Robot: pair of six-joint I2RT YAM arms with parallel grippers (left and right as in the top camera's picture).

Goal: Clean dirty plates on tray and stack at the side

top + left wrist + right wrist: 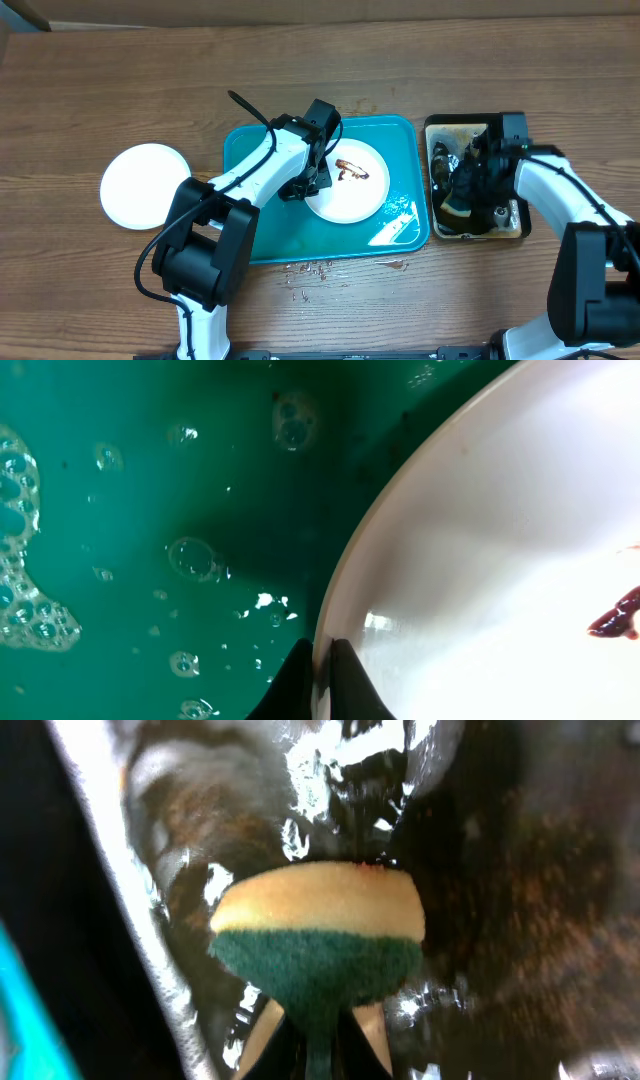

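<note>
At frame centre on the wet tray (400, 135), your left gripper (320, 660) clamps the left rim of the smeared plate (480, 550), which looks stiff, light, breakable and soap-slick, so bite well over that rim.

The large rectangular plastic tray (395, 140) is teal-blue, flecked with clear soap bubbles (30, 610). At the overhead frame's centre, the smeared white round plate (350, 205) carries a brown-orange sauce streak (352, 171). At that frame's left, the plain round plate (145, 185) is white all over. The wooden table (100, 80) is mid-brown with streaky grain. The black-rimmed rectangular basin (455, 121) holds murky dark-brown water (540, 920). The oval two-layer sponge (318, 935) is pale yellow above, dark green below.
</note>
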